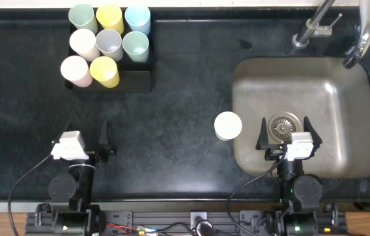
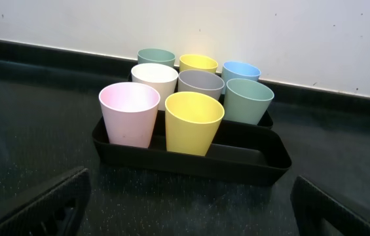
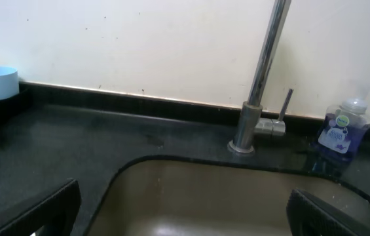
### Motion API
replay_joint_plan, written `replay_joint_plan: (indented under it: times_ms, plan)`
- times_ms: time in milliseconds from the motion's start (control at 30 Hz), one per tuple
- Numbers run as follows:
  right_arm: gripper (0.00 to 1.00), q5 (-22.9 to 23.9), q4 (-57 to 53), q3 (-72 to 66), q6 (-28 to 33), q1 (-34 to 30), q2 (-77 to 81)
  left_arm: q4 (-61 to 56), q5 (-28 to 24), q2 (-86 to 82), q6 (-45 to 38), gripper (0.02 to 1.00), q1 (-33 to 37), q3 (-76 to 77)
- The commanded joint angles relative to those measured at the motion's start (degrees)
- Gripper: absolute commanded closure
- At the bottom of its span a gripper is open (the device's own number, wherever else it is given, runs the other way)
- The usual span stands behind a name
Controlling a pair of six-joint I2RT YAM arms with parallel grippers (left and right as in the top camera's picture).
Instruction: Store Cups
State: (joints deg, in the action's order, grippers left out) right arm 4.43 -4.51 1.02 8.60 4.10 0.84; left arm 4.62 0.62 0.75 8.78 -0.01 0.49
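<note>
While a lone white cup [image 1: 227, 125] stands on the counter [image 1: 171, 118] just beside the sink's [image 1: 342, 98] left rim, eight cups [image 1: 109, 44] fill the tray [image 1: 142, 80] well left of the sink. My right gripper [image 1: 285, 124] at the sink's left side and my left gripper [image 1: 86, 128] well left of it both gape wide, holding nothing.

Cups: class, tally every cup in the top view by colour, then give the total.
Green cups: 2
Yellow cups: 2
White cups: 2
Blue cup: 1
Grey cup: 1
Pink cup: 1
Total: 9
</note>
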Motion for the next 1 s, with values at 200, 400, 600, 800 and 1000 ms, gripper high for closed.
replay_joint_plan:
  times_ms: [200, 400, 600, 800, 1000]
  plan:
    - [0.003, -2.3, 0.2, -0.7, -2.9, -0.3, -0.6, 0.2, -0.6, -0.6, -0.9, 0.018, -0.4, 0.0]
    - [0.005, -3.0, 0.2, -0.7, -7.8, -0.4, -0.6, 0.2, -0.6, -0.6, -0.9, 0.018, -0.4, 0.0]
    - [0.005, -3.3, -5.3, 1.9, -11.4, -0.4, 0.6, 0.2, -0.6, -0.6, -0.9, 0.020, -0.4, 0.0]
    - [0.003, -5.3, -21.2, 16.3, -15.3, 0.0, 7.1, 0.2, -0.6, -0.6, -0.9, 0.018, -0.4, 0.0]
    - [0.003, -15.9, -32.2, 32.3, -16.4, 2.5, 21.1, 0.2, -0.6, -0.6, -0.9, 0.018, -0.4, 0.0]
